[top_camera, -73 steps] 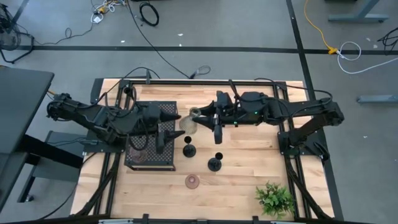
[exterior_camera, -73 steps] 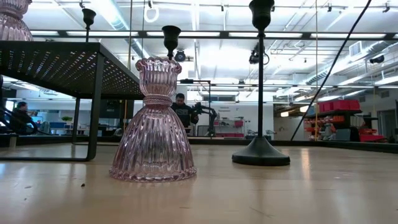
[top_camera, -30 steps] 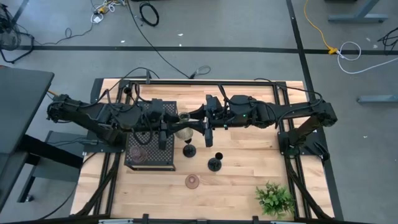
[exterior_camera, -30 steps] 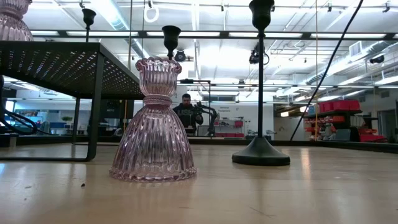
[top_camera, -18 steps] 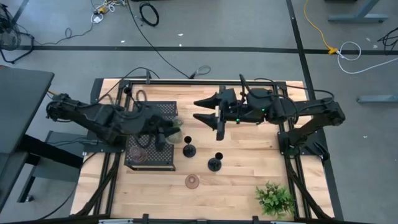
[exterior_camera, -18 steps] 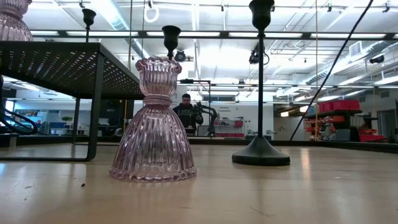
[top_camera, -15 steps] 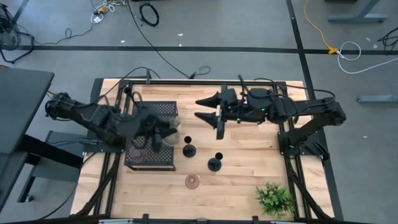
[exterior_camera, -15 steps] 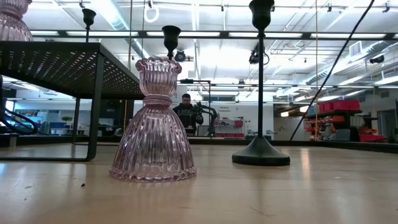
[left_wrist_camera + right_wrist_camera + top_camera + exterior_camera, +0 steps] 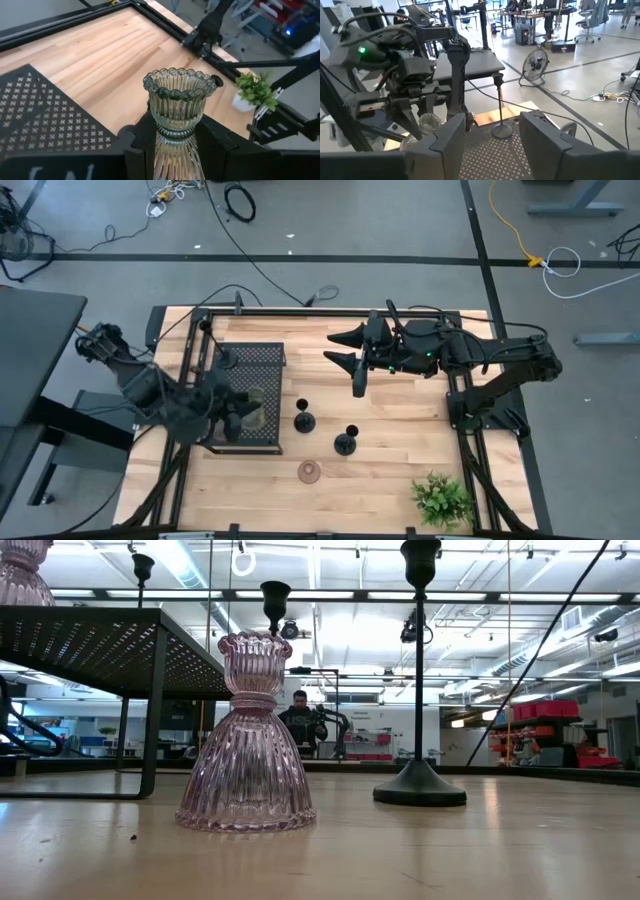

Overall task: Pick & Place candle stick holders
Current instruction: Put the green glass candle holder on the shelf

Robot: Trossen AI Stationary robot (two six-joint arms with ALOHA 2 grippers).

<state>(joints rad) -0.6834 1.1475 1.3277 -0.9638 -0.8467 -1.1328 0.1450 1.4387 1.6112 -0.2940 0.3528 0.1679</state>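
Bare wood [image 9: 400,420] beside two black holders [image 9: 303,421].

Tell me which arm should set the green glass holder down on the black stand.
Left. Its pincer is shut on the green glass holder, over the black stand. The right pincer is open, empty and off to the stand's side.

Legible text in the low view: a small wall sign, "General Equipment"
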